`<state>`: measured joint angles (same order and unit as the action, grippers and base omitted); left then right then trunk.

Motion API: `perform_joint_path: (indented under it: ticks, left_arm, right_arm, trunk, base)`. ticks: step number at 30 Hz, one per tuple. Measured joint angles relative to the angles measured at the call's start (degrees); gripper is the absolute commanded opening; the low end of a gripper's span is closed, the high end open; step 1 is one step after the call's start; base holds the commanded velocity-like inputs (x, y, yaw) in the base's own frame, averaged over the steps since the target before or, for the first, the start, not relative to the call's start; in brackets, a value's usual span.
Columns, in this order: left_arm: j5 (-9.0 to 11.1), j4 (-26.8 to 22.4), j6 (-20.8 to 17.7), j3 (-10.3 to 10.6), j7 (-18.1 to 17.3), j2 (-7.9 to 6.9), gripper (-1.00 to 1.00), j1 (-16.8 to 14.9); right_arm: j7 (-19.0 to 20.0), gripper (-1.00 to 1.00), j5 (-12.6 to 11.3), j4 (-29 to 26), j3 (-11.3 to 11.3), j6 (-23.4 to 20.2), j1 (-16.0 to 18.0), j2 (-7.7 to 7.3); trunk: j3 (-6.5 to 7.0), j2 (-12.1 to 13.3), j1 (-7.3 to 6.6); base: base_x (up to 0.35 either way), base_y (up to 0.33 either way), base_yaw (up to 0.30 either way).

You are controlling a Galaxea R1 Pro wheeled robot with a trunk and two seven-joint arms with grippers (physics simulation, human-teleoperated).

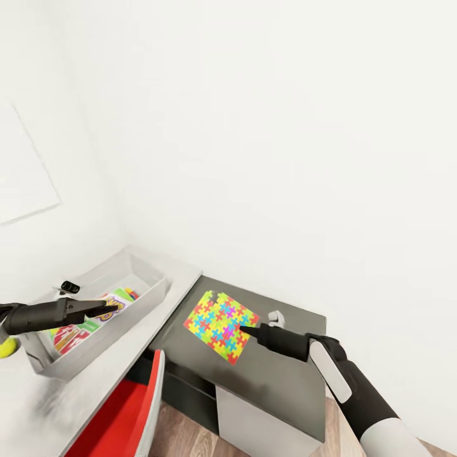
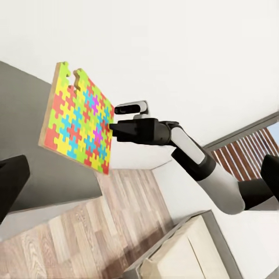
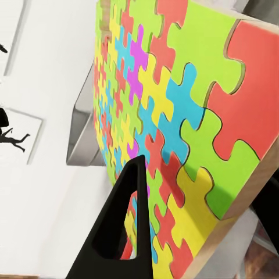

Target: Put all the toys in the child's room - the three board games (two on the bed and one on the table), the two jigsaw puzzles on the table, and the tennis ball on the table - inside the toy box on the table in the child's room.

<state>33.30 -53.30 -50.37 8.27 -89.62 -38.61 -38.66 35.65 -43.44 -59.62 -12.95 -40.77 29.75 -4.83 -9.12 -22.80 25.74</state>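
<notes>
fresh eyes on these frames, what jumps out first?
The bright jigsaw puzzle held up over the lower dark-grey desk section, with the right gripper at its near edge. Left of it, the toy box already holds colourful game boxes, the left gripper above them.

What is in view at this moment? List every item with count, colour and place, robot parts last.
Multicoloured square jigsaw board: one, held up over the lower dark-grey desk section.
Shallow light-grey toy box: one, on the pale desk top, against the wall.
Printed game boxes: colourful, inside the toy box; count unclear.
Small yellow-green ball: one, at the head view's left edge.
Red-and-white chair: one, beside the desk.
Small white object: one, beyond the jigsaw.
Left gripper: black, over the toy box.
Right gripper: black, jaws at the jigsaw's edge.
</notes>
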Motion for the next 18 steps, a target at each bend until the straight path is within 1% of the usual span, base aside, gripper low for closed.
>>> perform_joint_path:
  ticks: [18]
  left_arm:
    - [0.02,0.0,0.09,0.0,0.0,0.0,1.0,0.0]
  right_arm:
    - [0.06,-1.0,0.01,-0.02,0.0,0.01,0.0,0.04]
  trunk:
    - [1.23,0.0,0.0]
  base:
    - [0.0,0.0,0.221]
